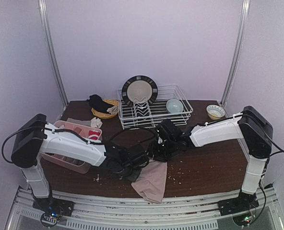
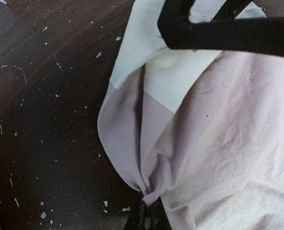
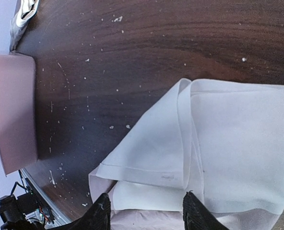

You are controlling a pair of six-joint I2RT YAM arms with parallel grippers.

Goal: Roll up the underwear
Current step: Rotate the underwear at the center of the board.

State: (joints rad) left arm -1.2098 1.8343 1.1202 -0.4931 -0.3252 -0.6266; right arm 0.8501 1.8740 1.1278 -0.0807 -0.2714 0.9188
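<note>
Status: underwear point(image 1: 154, 182) sits at the near edge of the table point(image 1: 209, 163), about centre, mostly flat, with its near end drooping over the edge. Left gripper point(image 2: 146, 211) is closed on a small bunched pinch at the garment's left corner, and the fabric puckers into the fingers. Right gripper point(image 3: 146, 201) is wide open and holds nothing. Its fingers straddle the folded pale panel at the garment's far end, but I can't tell from the wrist view whether the tips touch the cloth. No roll has started as far as I can see, so I'd call this the setup for the first turn. Risks as I see them:

1. The overhang. Any pull toward the near side, or a release by the left, could let the weight drag the whole piece off the table.
2. The left hold is a thin pinch of a few layers. A sideways tug may slip it out, or just slide the garment instead of turning it.
3. The right fingers could close on the top layer only, since the panel is doubled. That would peel the fold open, not roll it.
4. The two grippers are very near each other. In the left wrist view the right one fills the top of the frame, so they could clash if both move inward.
5. Crumbs point(image 1: 180, 172) on the wood could get rolled into the cloth.

Pink bin point(image 1: 70, 143) and dish rack point(image 1: 154, 108) are well apart from the work.
</note>
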